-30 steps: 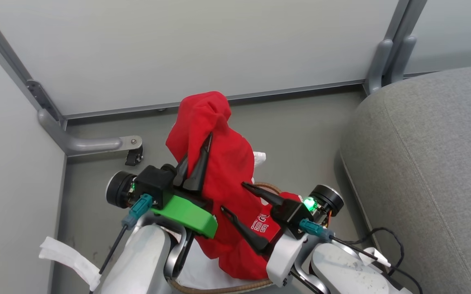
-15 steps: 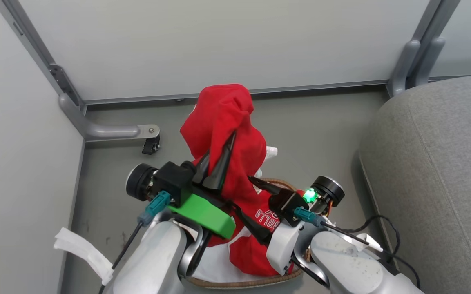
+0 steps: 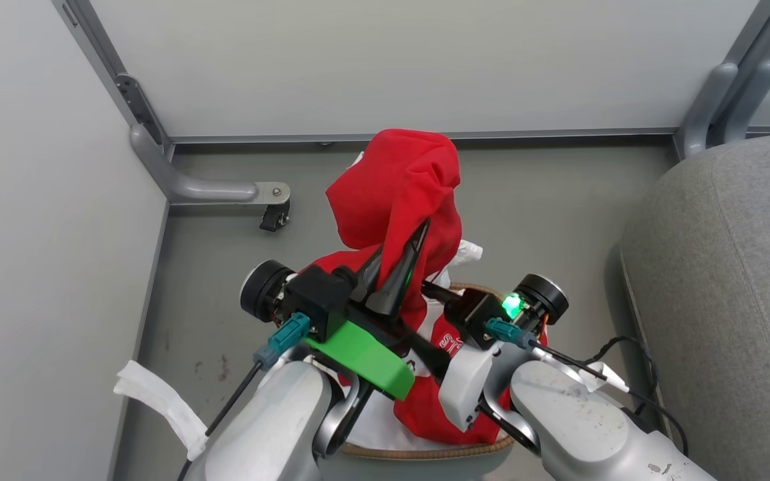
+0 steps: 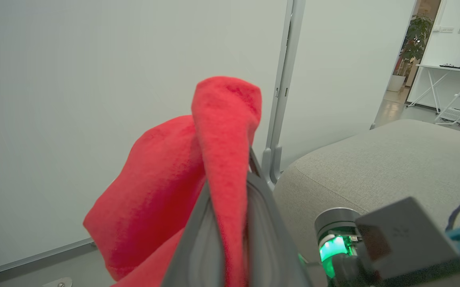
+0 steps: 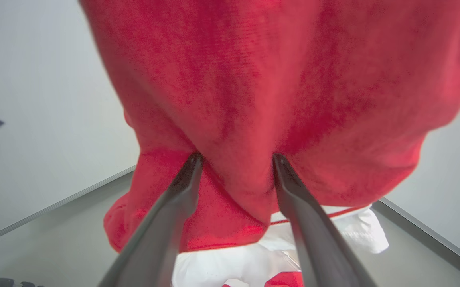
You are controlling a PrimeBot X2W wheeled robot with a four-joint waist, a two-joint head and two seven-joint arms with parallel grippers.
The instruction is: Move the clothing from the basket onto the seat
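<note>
One red garment (image 3: 398,194) hangs in the air above the basket (image 3: 425,453), its top fold pinched in the left pincer (image 3: 415,237), whose jaws are closed on the cloth. A second red garment (image 3: 438,407) lies in the basket on the white liner (image 3: 378,427); its white lettering is partly hidden and cannot be read whole. The right pincer (image 5: 236,157) stands wide, both tips pressed against the hanging garment's lower folds. The basket sits on the grey floor (image 3: 545,214), with the grey seat (image 3: 725,267) to its right. A caster (image 3: 272,217) stands by the panel wall's foot; a black cable (image 3: 625,347) trails beside the seat.
</note>
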